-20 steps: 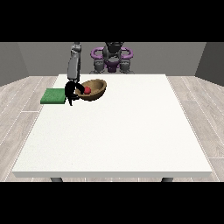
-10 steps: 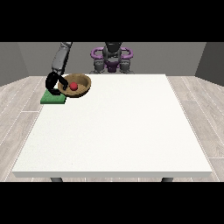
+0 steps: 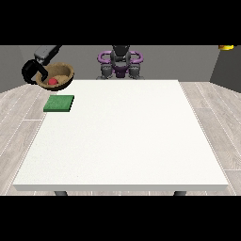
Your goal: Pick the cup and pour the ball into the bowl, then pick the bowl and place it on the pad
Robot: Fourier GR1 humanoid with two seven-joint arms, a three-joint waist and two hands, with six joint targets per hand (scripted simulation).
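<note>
large white table point(image 3: 122, 141) on a grey plank floor point(image 3: 214, 101)

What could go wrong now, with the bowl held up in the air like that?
Two things, I think. The bowl hangs in the hand at the view's left, high and beyond the green pad, near the table's corner; lowered from there, it might miss the pad or even the table. The red ball lies inside, so a tilt on the way down could roll it out.

Wood-look brown bowl point(image 3: 60, 73), matt green pad point(image 3: 59, 103), smooth white table point(image 3: 122, 136)
</note>
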